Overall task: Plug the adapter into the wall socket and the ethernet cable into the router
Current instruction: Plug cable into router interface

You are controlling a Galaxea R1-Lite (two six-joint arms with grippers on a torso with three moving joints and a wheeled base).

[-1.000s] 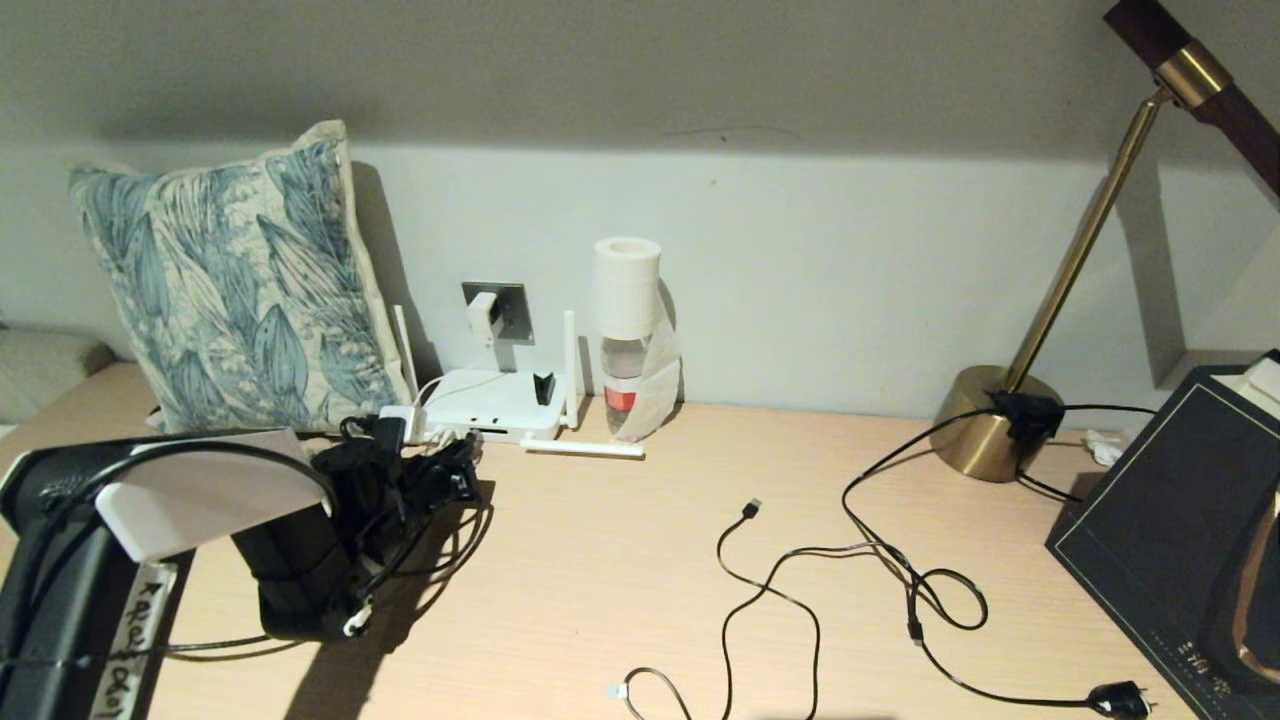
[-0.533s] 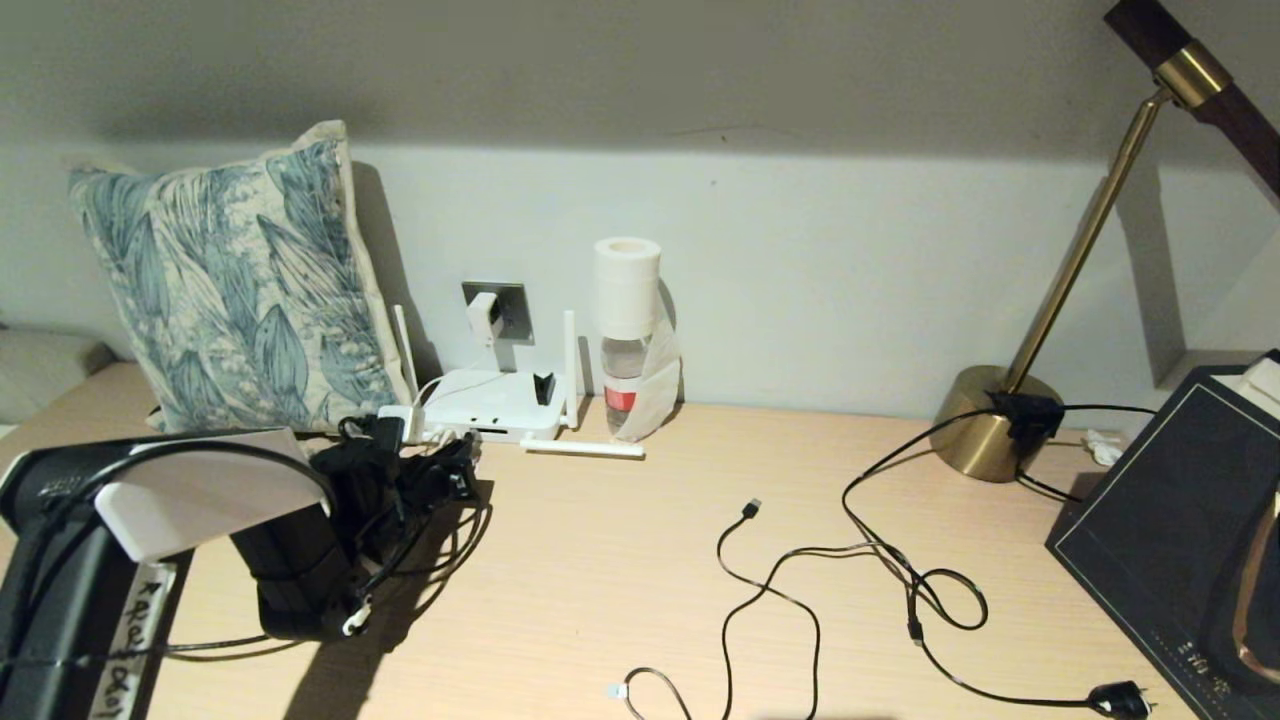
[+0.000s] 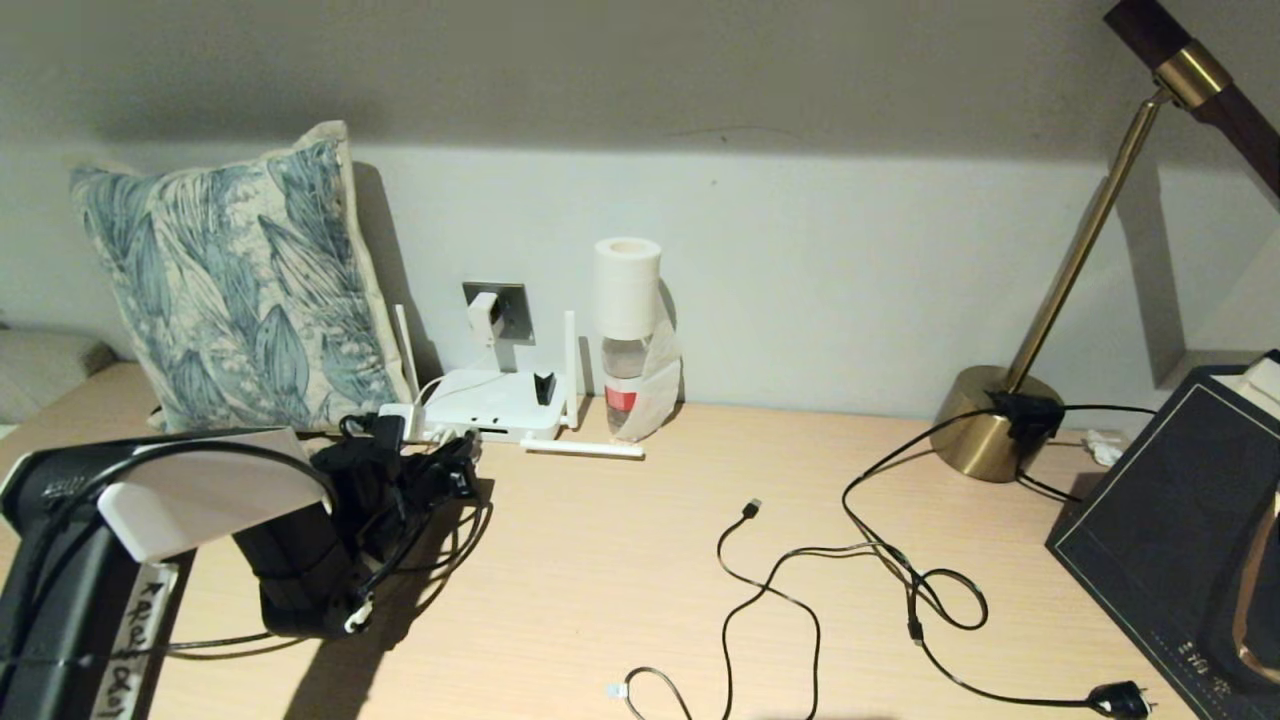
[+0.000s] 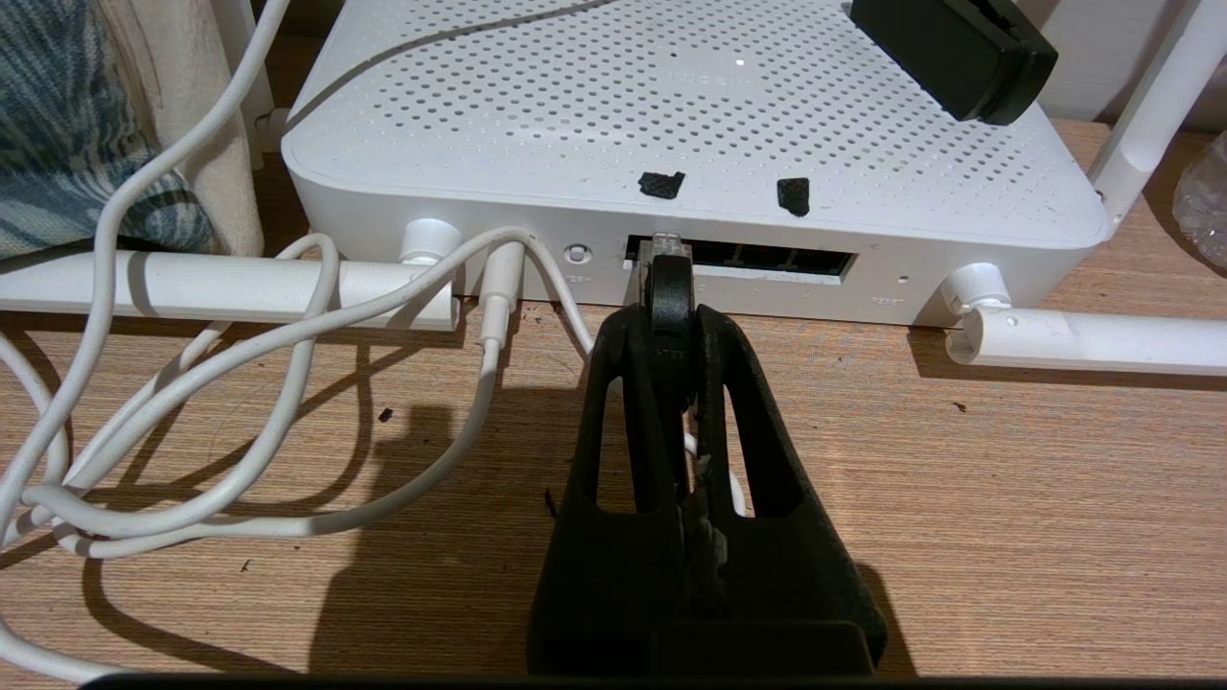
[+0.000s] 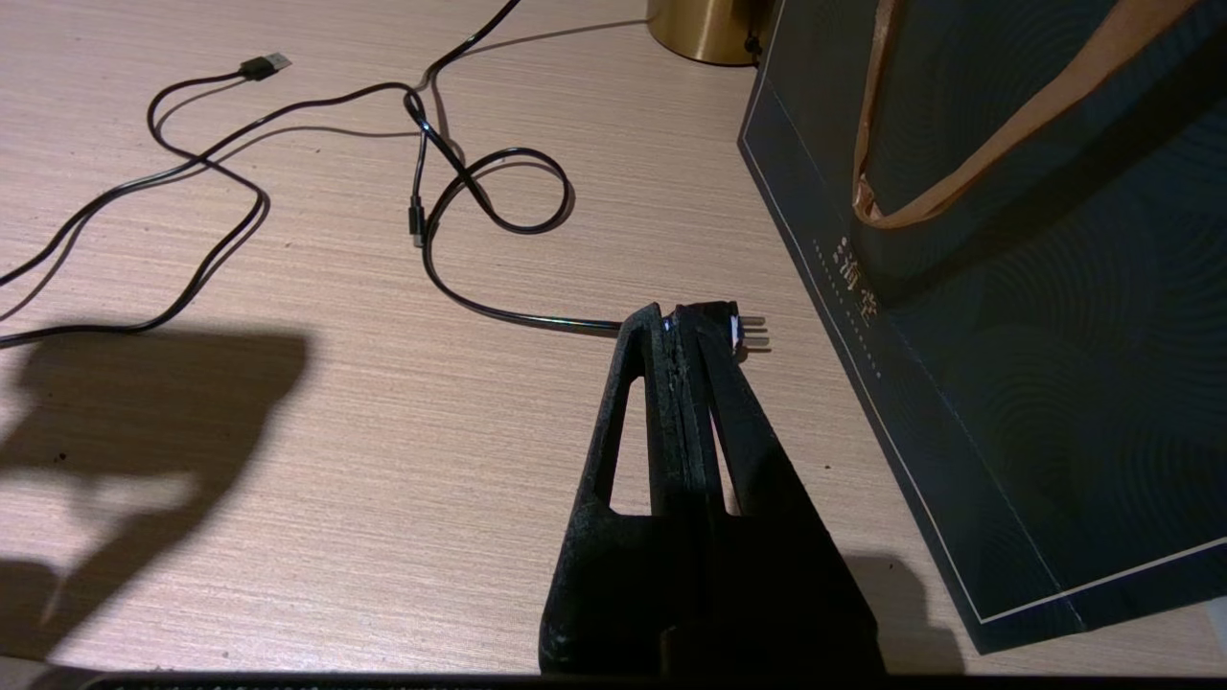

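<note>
A wooden desk [image 3: 620, 560] runs along a pale wall, with a leaf-print pillow [image 3: 235, 285] leaning at the back left, a brass lamp [image 3: 1000, 425] at the back right and a dark paper bag [image 3: 1170, 530] at the right edge. The white router [image 3: 495, 405] lies flat against the wall below the grey wall socket [image 3: 497, 312], where the white adapter [image 3: 483, 316] sits plugged in. The left gripper [image 4: 668, 316] is right at the router's port row, its jaws pinched narrow on the ethernet cable [image 4: 667, 287], whose clear connector tip is at the leftmost port opening. The right gripper [image 5: 685, 326] hangs over the desk beside the bag, jaws pressed together and empty, above a black pronged plug [image 5: 748, 331]. A thin black USB cable [image 3: 755, 580] loops across the middle.
</note>
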